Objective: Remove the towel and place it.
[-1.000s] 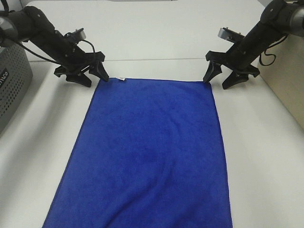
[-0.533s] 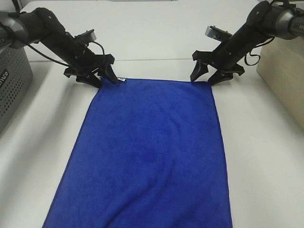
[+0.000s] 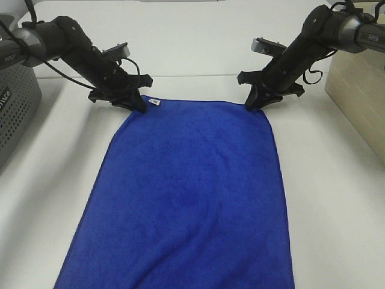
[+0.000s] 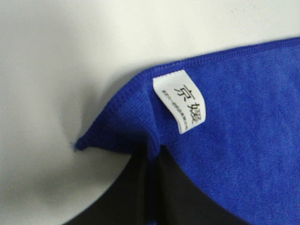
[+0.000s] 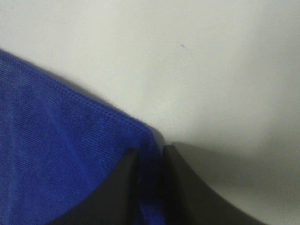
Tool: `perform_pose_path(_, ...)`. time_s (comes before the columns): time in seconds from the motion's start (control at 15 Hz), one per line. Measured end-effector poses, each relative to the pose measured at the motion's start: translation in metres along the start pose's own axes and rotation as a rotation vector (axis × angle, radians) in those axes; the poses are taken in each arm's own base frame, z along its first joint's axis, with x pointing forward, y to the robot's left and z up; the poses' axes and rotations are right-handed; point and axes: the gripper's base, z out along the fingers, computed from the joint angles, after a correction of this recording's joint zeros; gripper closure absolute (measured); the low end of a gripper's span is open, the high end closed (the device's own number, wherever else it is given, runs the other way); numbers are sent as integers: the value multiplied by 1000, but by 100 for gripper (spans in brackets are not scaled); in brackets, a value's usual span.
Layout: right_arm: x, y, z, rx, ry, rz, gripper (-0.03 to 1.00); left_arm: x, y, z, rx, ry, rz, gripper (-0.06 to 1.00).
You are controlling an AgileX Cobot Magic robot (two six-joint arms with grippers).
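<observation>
White table (image 3: 198, 48) fills the exterior high view, and on it I see the towel (image 3: 186, 198), a royal-blue plush rectangle lying flat, its near edge running out of view. Taking the towel as landmark: my left gripper (image 3: 139, 103) sits at its far left corner, just beside the small white tag (image 3: 154, 102), fingers drawn together on the hem; my right gripper (image 3: 255, 102) sits at its far right corner, likewise drawn in on the cloth. A grey perforated bin (image 3: 15, 108) stands well left of the towel, and a beige box (image 3: 355, 96) well to its right. Both black arms reach in from beyond the towel's far edge.

Left wrist view: the towel's corner (image 4: 117, 131) is lifted into a small peak off the table (image 4: 56, 56). The left gripper (image 4: 151, 164) pinches that corner, its dark fingers (image 4: 187, 197) nearly pressed together with blue cloth between them. The tag (image 4: 180, 101), printed with characters, lies on the towel right next to the pinch.

Right wrist view: the towel's other far corner (image 5: 70, 154) with its stitched hem meets the right gripper (image 5: 150, 178), whose fingers (image 5: 187, 187) pinch a thin fold of blue. Bare table (image 5: 187, 56) lies beyond the corner.
</observation>
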Motion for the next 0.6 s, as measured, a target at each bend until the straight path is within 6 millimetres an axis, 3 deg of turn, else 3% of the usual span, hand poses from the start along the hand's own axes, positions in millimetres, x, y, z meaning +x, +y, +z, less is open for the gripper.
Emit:
perform_pose_path(0.13, 0, -2, 0, 17, 4, -10, 94, 0, 0, 0, 0, 0, 0, 94)
perform_pose_path(0.6, -2, -1, -6, 38, -10, -86, 95, -3, -2, -2, -3, -14, 6, 94)
